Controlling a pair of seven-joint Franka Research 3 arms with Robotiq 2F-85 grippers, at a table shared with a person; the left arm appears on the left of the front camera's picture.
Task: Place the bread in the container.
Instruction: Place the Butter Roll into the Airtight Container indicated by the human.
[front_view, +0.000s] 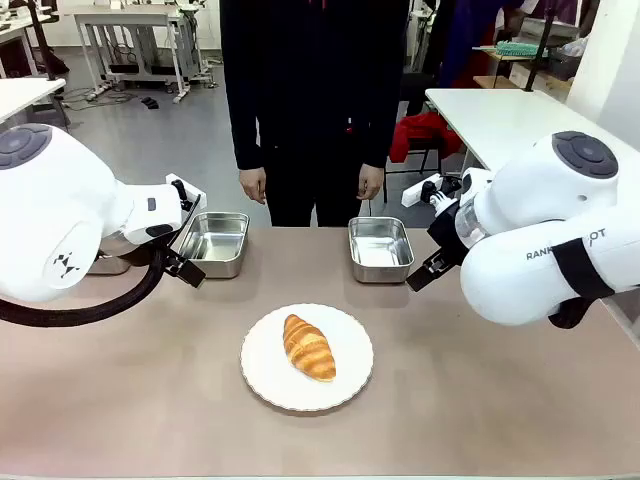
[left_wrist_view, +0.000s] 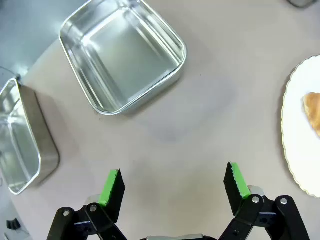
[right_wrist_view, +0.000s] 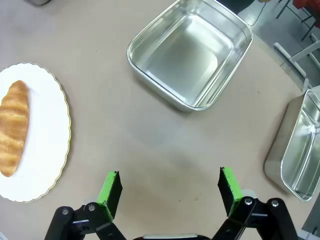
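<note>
Croissant (front_view: 309, 347) lies on the white plate (front_view: 265, 368), centre of the table (front_view: 140, 400), prob. so either side can reach it. Left container (front_view: 214, 241) and right container (front_view: 380, 246) sit empty just beyond. Left gripper (left_wrist_view: 172, 182) and right gripper (right_wrist_view: 170, 186) hover over bare table, fingers spread wide, holding nothing, ready for a pick, I'd say.

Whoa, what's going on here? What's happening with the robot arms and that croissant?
Nothing is being handled yet. The bread lies on a white plate in the middle of the table. The left tool and the right tool hover open above the table, holding nothing. One empty steel container sits near the left tool, a second container near the right tool. A person stands across the table, hands down at their sides.
</note>
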